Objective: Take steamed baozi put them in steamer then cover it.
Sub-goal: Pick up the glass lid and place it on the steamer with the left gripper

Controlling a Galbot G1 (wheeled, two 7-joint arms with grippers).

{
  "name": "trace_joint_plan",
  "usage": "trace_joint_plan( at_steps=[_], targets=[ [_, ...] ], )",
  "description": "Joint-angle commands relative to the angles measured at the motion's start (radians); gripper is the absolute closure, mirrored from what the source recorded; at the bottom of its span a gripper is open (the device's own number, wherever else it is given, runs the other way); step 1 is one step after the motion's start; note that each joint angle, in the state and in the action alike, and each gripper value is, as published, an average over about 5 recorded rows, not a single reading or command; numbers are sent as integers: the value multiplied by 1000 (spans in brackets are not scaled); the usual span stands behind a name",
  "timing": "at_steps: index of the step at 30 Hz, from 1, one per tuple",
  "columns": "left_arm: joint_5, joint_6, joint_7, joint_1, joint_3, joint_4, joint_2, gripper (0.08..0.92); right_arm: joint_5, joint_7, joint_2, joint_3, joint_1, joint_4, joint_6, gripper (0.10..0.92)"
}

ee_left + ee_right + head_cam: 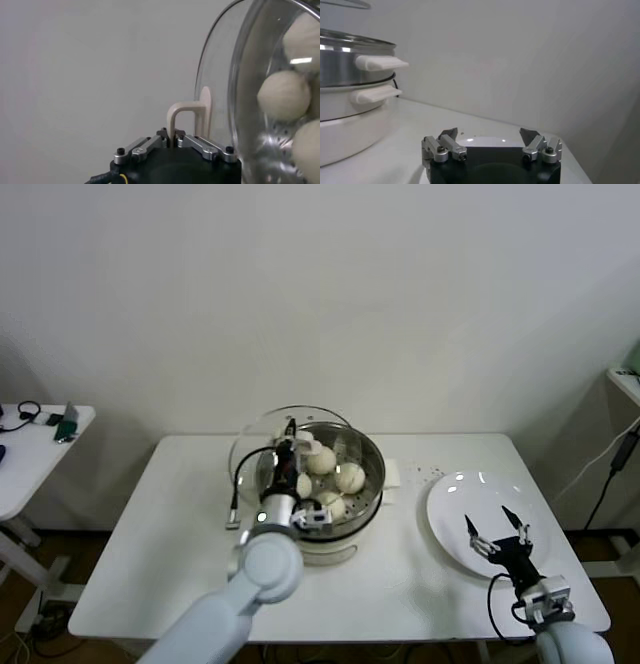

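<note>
Cover point(220, 100), apparently unlabelled, tilted over steamer point(340, 484)

Off-white baozi point(349, 477) in a shiny steel steamer point(372, 484) on a cream base; clear glass cover point(220, 75) with cream handle point(186, 116); white plate point(450, 514); white surface point(180, 534); black fingers point(449, 134).

Steamer point(325, 514) mid-table holding baozi point(349, 477), left gripper point(290, 446) gripping tilted cover point(262, 446), white plate point(455, 509) near right edge, right gripper point(497, 530) spread above it
</note>
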Motion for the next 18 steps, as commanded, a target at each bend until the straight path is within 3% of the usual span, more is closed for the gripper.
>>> trace_joint_plan(
  at_steps=[1,18],
  targets=[
    [32,48,30,-27,58,81,-124,847,-3,-2,9,30,-13,3,3,203],
    [52,48,22,-47,67,159,-165,847,-2,-8,20,53,-19,2,14,203]
  ],
)
